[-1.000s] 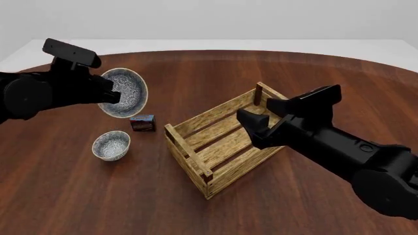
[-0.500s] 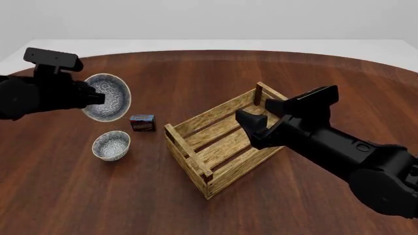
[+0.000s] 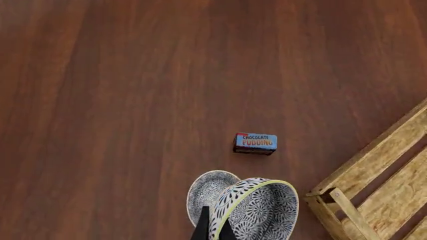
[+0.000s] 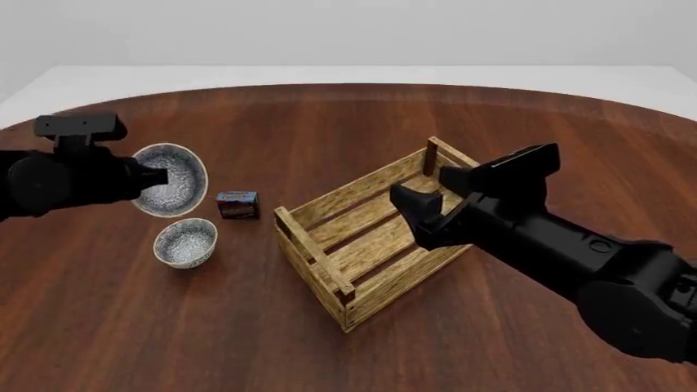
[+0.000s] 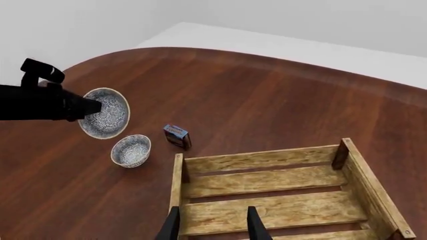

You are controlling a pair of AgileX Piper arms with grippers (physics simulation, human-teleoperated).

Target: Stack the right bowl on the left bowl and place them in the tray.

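Note:
My left gripper [image 4: 153,175] is shut on the rim of a patterned blue-and-white bowl [image 4: 175,181] and holds it tilted in the air, just above and behind the second bowl [image 4: 185,242], which stands on the table. In the left wrist view the held bowl [image 3: 257,214] partly covers the standing bowl [image 3: 208,189], and the fingertips [image 3: 213,231] pinch its rim. The light-wood tray [image 4: 316,249] sits mid-table with nothing in it. My right gripper [image 4: 423,206] hovers open over the tray [image 5: 267,160], its fingers [image 5: 172,226] spread apart.
A small dark pudding box [image 4: 237,204] with a blue label lies between the bowls and the tray, seen in the left wrist view as the box [image 3: 255,143]. The tray's corner post [image 3: 343,205] stands close to the held bowl. The round wooden table [image 4: 360,114] stretches beyond.
My left gripper has carried the bowl leftward and lower, toward the standing bowl. The right arm has barely shifted.

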